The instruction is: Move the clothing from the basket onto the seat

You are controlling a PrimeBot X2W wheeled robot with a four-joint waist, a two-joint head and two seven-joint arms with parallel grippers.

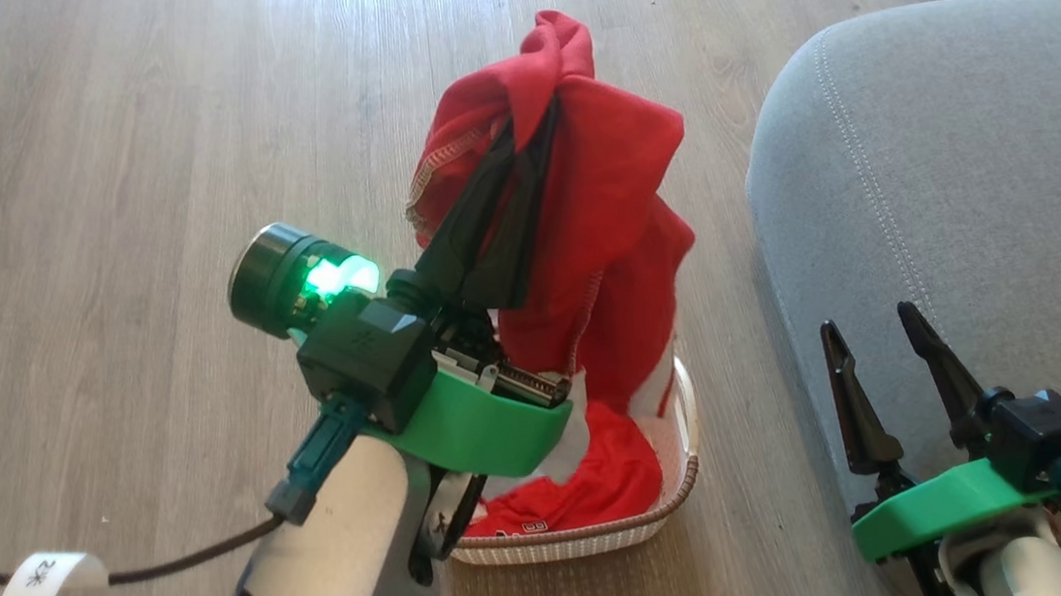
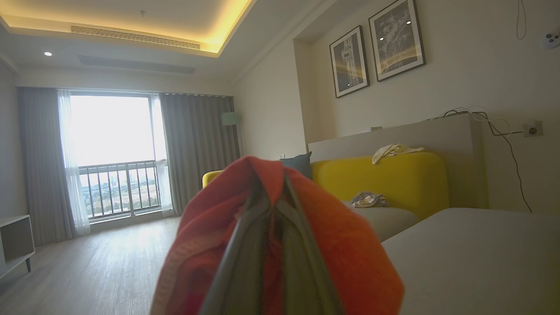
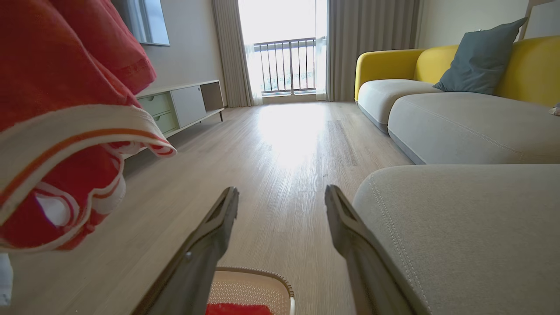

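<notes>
**Left gripper holds clothing over basket; right gripper empty**

Your left gripper (image 1: 545, 126) reaches in from 7 o'clock in the head view. It is pinched tight on a fold of the red clothing (image 1: 619, 202). The fabric hangs from the fingers down into the basket (image 1: 611, 529) at 6 o'clock, where more red fabric lies. The seat (image 1: 946, 161) sits at 3 o'clock, just beside the basket. Your right gripper (image 1: 865, 318) is at 5 o'clock with its fingers spread, holding nothing.

From the left wrist, you see the two fingers meet at centre with red fabric bunched around them. The seat lies at 4 o'clock.

From the right wrist, you see the fingers wide apart at 6 o'clock with the basket rim between them. The hanging clothing is at 9 o'clock and the seat at 4 o'clock.
</notes>
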